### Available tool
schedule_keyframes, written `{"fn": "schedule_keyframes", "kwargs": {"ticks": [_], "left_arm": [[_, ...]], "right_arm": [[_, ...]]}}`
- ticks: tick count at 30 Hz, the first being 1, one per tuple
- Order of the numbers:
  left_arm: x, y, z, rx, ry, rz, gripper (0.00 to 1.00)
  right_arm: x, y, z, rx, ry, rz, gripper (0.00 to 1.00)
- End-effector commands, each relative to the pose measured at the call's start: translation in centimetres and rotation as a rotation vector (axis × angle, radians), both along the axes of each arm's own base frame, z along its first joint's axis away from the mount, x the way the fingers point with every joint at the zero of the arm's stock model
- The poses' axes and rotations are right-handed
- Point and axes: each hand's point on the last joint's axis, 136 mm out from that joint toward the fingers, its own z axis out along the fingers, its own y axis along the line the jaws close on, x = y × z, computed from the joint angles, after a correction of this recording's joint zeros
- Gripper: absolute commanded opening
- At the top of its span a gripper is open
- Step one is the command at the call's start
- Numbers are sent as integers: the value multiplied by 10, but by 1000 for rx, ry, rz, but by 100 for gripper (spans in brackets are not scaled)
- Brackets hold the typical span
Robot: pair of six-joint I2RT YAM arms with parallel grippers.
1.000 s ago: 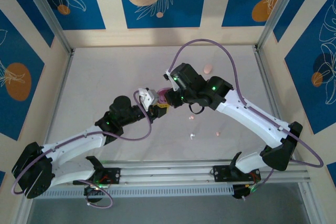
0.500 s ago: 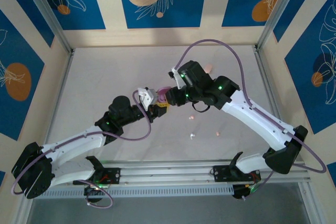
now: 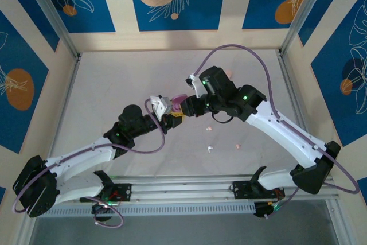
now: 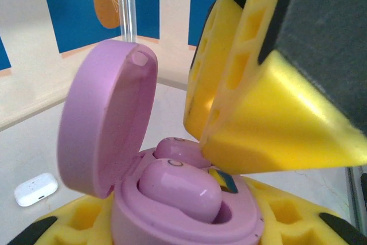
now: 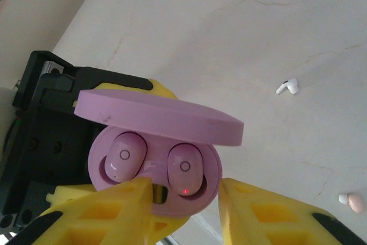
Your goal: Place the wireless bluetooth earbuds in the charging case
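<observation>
- The left claw — left of centre in the top view — clamps the purple charging case, lid up.
- Two purple earbuds sit in its wells, centre of the right wrist view.
- The right claw gapes just above the case, gripping nothing.
- A white earbud and a peach earbud lie on the surface — right side.
</observation>
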Motion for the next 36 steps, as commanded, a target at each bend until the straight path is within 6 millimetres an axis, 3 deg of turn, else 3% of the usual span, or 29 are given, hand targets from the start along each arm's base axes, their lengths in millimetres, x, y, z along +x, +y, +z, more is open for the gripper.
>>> {"fn": "schedule_keyframes", "kwargs": {"ticks": [1, 4, 10, 16, 23, 36], "left_arm": [[-7, -4, 28, -69, -56, -32, 33], [-10, -5, 28, -70, -65, -47, 33], [-20, -9, 26, -59, -99, -111, 33], [-26, -13, 28, -61, -92, -157, 34], [-24, -13, 35, -81, -92, -146, 34], [-22, -11, 44, -118, -91, -128, 34]], "right_arm": [[-3, -10, 22, 87, -37, -28, 37], [-1, -19, 38, 201, -55, -65, 39], [20, -36, 41, 388, 85, -170, 43], [34, -20, 44, 479, 212, -117, 52], [22, 4, 28, 436, 317, 10, 53], [-13, -7, 10, 500, 397, 105, 53]]}}
